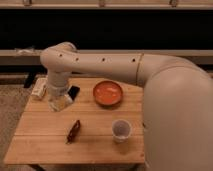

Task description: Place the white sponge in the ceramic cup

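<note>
sponge (pixel 60 105), seemingly the pale block at the tip of the down-pointing gripper (pixel 58 99) by the packet (pixel 39 88), probably for carrying to the cup (pixel 121 130), well apart on the table (pixel 100 142); clamped or not, cannot tell.

Wooden table (pixel 45 145), orange bowl (pixel 107 92) at 1 o'clock, ceramic cup (pixel 121 130) upright at 4, dark red item (pixel 74 131) at 7, black object (pixel 73 92) at 11, white packet (pixel 39 87) at 10 corner, gripper (pixel 59 102) high over 10, just beside black object.

Orange bowl (pixel 108 93), white ceramic cup (pixel 121 130), whitish gripper (pixel 59 101) at left over tan table (pixel 100 150)
</note>
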{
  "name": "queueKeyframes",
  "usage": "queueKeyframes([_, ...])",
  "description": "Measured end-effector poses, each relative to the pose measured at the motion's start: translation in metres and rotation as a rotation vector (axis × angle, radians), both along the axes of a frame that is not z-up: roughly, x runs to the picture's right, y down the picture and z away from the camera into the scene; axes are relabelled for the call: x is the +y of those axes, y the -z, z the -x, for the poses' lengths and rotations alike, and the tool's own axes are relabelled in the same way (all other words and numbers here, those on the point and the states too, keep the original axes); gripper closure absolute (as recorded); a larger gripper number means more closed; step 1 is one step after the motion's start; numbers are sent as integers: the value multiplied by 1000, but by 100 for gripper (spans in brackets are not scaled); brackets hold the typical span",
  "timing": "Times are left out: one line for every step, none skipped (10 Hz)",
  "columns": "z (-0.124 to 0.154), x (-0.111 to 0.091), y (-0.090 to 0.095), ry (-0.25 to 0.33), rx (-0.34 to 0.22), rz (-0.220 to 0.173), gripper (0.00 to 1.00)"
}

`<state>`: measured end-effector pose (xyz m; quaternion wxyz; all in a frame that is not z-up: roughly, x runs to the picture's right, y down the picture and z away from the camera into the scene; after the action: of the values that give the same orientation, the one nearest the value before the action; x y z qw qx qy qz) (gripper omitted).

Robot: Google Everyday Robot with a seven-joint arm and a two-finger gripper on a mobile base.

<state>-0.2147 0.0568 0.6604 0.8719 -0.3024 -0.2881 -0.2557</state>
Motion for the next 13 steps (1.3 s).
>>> queueKeyframes([-23, -9, -5, -58, 7, 25, 100])
queueKeyframes([-46, -13, -9, -104, 21, 47, 100])
queueKeyframes([-63, -13, -11, -137, 35, 60, 100])
queueKeyframes([-82, -10, -12, -171, 50, 76, 100])
queueKeyframes([-99, -5, -14, -201, 64, 91, 100])
queueKeyframes([-116, 0, -15, -227, 77, 104, 100])
queueKeyframes([-134, 5, -15, -252, 91, 116, 100])
queueKeyframes([-151, 11, -15, -277, 104, 127, 100])
queueKeyframes([-164, 17, -15, -299, 115, 138, 100])
queueKeyframes([-178, 23, -17, -321, 130, 151, 100])
queueKeyframes([-197, 31, -20, -353, 153, 169, 100])
queueKeyframes([-206, 35, -22, -369, 165, 178, 100])
queueKeyframes([-215, 41, -23, -384, 175, 190, 100])
